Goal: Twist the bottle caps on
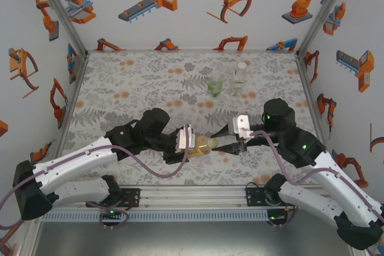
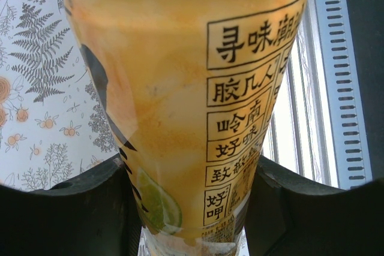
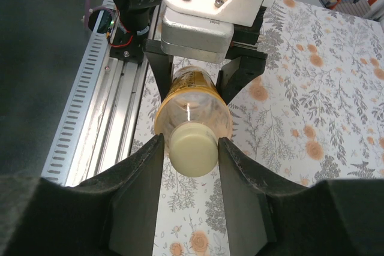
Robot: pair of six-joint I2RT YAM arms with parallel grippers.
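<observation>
Floral table mat [image 1: 150,82], tall amber-yellow plastic bottle [image 3: 192,103] tilted, body mostly hidden in clamping left gripper [image 1: 188,142], right gripper [image 3: 191,143] closing on its yellowish round cap [image 3: 193,151]

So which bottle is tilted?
The amber bottle, held tilted, cap end higher, in the left gripper, right gripper closing on its cap; the green bottle and clear bottle stand upright.

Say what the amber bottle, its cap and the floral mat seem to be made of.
The amber bottle looks like clear glossy plastic: light passes through, highlights on the shoulder. Its cap looks like opaque cream plastic, smooth and dull. The mat is a flat printed sheet; vinyl or cloth, cannot tell.
</observation>
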